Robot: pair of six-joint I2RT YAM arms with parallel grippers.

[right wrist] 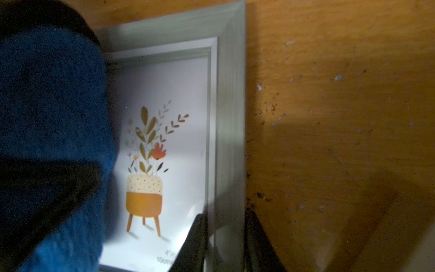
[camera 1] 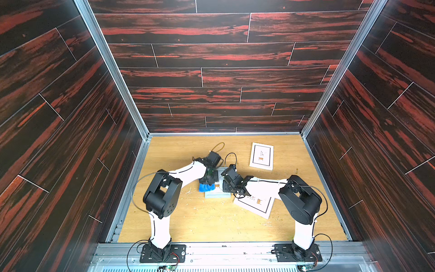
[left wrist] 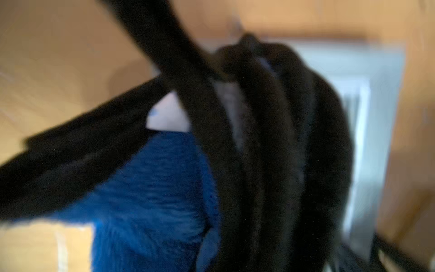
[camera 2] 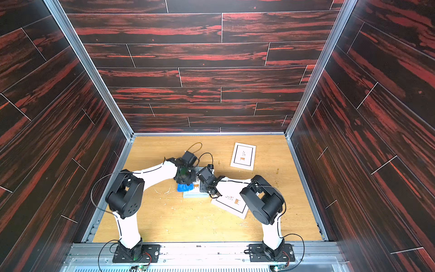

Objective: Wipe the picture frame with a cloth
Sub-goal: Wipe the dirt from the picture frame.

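A grey picture frame [camera 1: 215, 195] [camera 2: 191, 194] with a potted-plant print lies flat on the table in both top views. The bright blue cloth [camera 1: 206, 187] [camera 2: 184, 187] is bunched over the frame's left side. My left gripper [camera 1: 208, 181] points down onto the cloth and is shut on it. In the left wrist view the cloth [left wrist: 146, 193] and its black trim fill the picture, blurred, with the picture frame [left wrist: 376, 117] behind. My right gripper [right wrist: 226, 245] is shut on the picture frame's grey side rail [right wrist: 229, 117], one finger on each side. The cloth [right wrist: 51, 106] covers the print's other side.
Two more white-bordered frames lie on the wooden table [camera 1: 211, 223]: one at the back right [camera 1: 261, 156], one [camera 1: 255, 203] partly under my right arm. Dark wood-pattern walls close in three sides. A metal rail [camera 1: 223, 249] carries both arm bases.
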